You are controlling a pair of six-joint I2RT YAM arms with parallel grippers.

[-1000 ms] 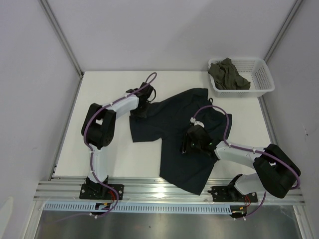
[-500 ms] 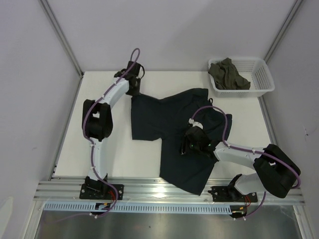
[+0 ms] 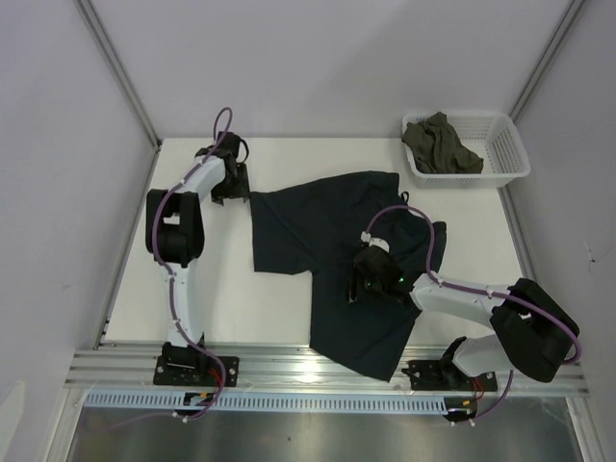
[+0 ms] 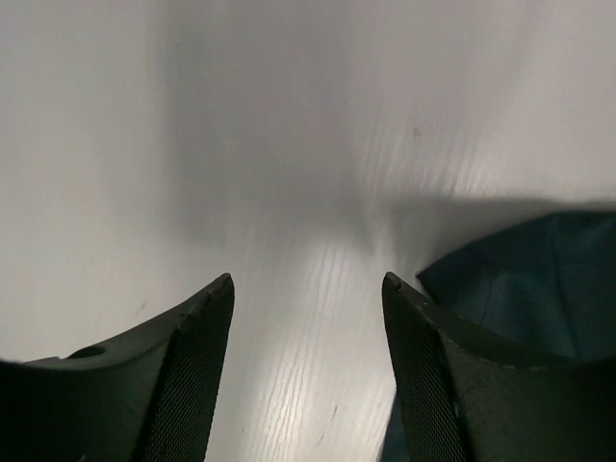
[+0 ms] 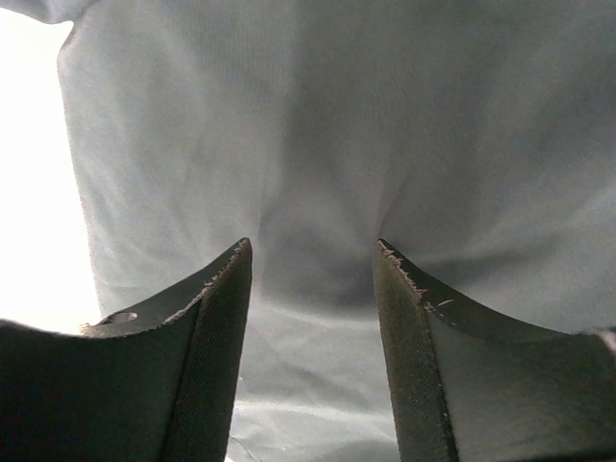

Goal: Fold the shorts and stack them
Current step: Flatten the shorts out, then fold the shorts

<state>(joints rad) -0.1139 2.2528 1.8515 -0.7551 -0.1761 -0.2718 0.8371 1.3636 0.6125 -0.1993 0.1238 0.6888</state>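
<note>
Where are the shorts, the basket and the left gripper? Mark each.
shorts (image 3: 327, 231), top view, mid fabric.
basket (image 3: 504, 144), top view, bare right side.
left gripper (image 4: 306, 289), left wrist view, between fingertips.

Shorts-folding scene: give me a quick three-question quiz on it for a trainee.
1. True or false: the left gripper is shut on the shorts.
2. What lies in the basket? A, a white towel; B, an olive-green garment; C, socks.
3. Which gripper is over the shorts, jaws apart?
Key: 1 false, its jaws stand open over bare table beside the shorts' edge; 2 B; 3 the right gripper.
</note>
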